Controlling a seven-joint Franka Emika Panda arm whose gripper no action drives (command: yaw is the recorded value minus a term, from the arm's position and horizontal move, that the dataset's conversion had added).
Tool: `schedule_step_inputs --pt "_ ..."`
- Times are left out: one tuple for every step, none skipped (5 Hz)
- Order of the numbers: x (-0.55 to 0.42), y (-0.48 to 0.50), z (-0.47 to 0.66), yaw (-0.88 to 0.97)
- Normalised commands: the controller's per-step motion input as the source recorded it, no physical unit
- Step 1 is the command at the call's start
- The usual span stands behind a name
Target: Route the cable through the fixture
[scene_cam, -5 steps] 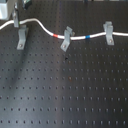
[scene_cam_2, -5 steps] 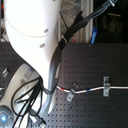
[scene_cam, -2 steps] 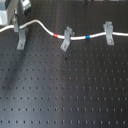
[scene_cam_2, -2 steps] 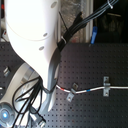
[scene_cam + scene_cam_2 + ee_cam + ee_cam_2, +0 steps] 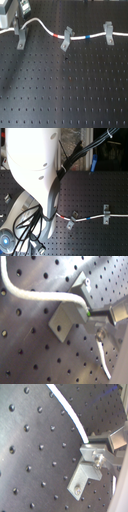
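While your gripper (image 5: 21, 15) hangs over the fixture (image 5: 21, 36) at the first exterior view's far left, you cannot tell whether its jaws are spread. Your cable (image 5: 45, 25) runs right from there across the middle clip (image 5: 65, 39) to the right clip (image 5: 107, 32).
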Motion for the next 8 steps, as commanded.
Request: schedule_step_inputs --pt "0.012 0.147 0.24 0.00" --pt "0.313 0.259 0.16 0.00" --pt "0.381 0.309 0.10 0.00" --pt "0.161 0.461 -0.01 0.04" --pt "0.132 0.456 -0.01 0.12" --pt "0.226 0.446 0.27 0.18" --pt "-0.022 0.133 0.27 0.27" --pt "-0.118 0.024 0.15 0.11"
